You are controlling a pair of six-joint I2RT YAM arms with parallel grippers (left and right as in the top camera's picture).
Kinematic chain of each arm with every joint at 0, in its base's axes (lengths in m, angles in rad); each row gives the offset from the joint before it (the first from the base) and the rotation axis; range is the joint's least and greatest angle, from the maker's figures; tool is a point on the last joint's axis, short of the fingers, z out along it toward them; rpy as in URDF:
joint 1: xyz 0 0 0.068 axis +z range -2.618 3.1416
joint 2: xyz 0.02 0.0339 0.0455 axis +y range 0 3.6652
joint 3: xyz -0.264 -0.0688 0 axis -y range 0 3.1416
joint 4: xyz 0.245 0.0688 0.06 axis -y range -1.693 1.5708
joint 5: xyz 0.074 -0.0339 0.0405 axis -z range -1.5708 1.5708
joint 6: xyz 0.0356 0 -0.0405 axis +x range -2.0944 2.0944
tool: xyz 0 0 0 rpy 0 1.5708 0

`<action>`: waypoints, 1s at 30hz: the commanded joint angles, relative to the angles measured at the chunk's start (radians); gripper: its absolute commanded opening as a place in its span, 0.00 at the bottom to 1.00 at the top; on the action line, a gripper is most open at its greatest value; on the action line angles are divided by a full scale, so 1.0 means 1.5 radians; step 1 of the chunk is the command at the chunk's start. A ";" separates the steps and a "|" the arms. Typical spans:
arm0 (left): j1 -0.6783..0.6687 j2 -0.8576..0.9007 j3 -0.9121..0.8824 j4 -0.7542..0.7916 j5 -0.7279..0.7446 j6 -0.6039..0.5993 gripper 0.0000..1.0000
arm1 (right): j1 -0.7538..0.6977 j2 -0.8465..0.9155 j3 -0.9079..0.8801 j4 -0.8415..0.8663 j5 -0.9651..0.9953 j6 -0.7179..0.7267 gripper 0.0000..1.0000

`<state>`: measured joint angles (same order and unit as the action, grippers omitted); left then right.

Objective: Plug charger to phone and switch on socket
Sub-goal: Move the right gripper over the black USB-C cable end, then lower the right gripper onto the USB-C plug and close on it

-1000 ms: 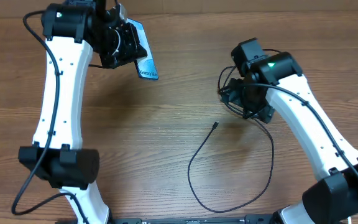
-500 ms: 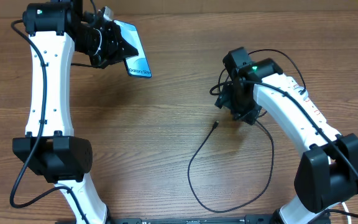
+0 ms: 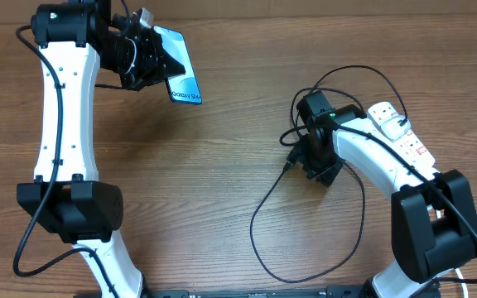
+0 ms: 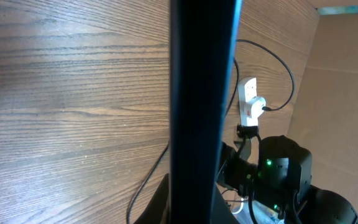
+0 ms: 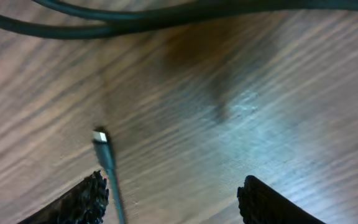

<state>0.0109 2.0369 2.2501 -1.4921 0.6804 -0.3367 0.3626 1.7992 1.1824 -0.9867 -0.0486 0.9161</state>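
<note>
The charger [image 3: 252, 228] lies in a wide loop on the wooden surface [image 3: 222, 149] at the lower middle of the overhead frame. Its connector tip [image 3: 286, 168] rests free on the wood and points toward the upper right. Just right of that tip the right gripper [image 3: 309, 165] hangs low over the surface with its jaws apart. In the right wrist view its ridged fingers [image 5: 82, 202] stand at the bottom corners with bare wood between them, and the tip lies just above the one at lower left. Farther, at the right middle of the overhead frame, the white socket [image 3: 385, 112] lies partly under the right arm, and the black cable arcs up and round to it. Farthest, at upper left, the left gripper [image 3: 162, 62] has its jaws clamped on the phone [image 3: 185, 76], held tilted above the surface with the blue screen showing and the lettered end toward lower right. In the left wrist view the phone is a dark vertical bar, edge-on
</note>
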 commanded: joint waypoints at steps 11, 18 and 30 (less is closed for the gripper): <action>-0.004 0.001 0.003 -0.001 0.012 0.015 0.04 | 0.084 -0.001 0.000 0.042 0.044 0.070 0.69; -0.004 0.001 0.003 -0.001 0.013 0.015 0.04 | 0.096 0.009 -0.001 0.068 0.067 0.111 0.66; -0.004 0.001 0.003 0.000 0.013 0.013 0.04 | 0.113 0.047 0.002 0.068 0.064 0.100 0.65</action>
<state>0.0105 2.0369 2.2501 -1.4963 0.6773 -0.3367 0.5205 1.8580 1.1824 -0.8833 0.0341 1.0679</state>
